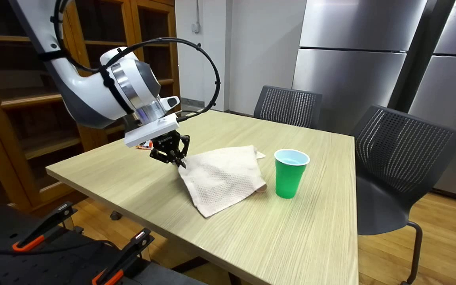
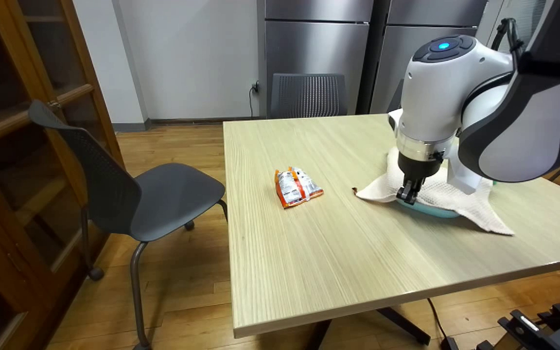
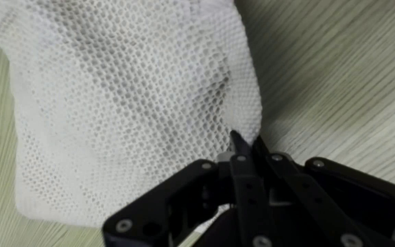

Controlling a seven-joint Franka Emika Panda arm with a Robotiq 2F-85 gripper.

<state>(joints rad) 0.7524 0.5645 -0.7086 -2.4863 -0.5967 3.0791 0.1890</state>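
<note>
In an exterior view, the white cloth (image 1: 224,174) lies on the table (image 1: 311,237), its lowest corner near the edge at 7 o'clock. In an exterior view, the table gives room toward 9 o'clock, between the gripper (image 2: 406,198) and the snack packet (image 2: 297,188). The jaws are together, clamped on the cloth's edge. Counted: one cloth, one packet, one green cup (image 1: 288,178) at the cloth's 3 o'clock, one teal dish (image 2: 428,210) partly beneath it.

Cloth (image 3: 132,113): off-white, waffle-textured, rumpled. Draped over a pale-blue dish (image 2: 428,210) on the wood-grain tabletop (image 2: 299,262), part of the dish showing beneath; corners splay out past it. One edge pinched, bunched narrow there.
</note>
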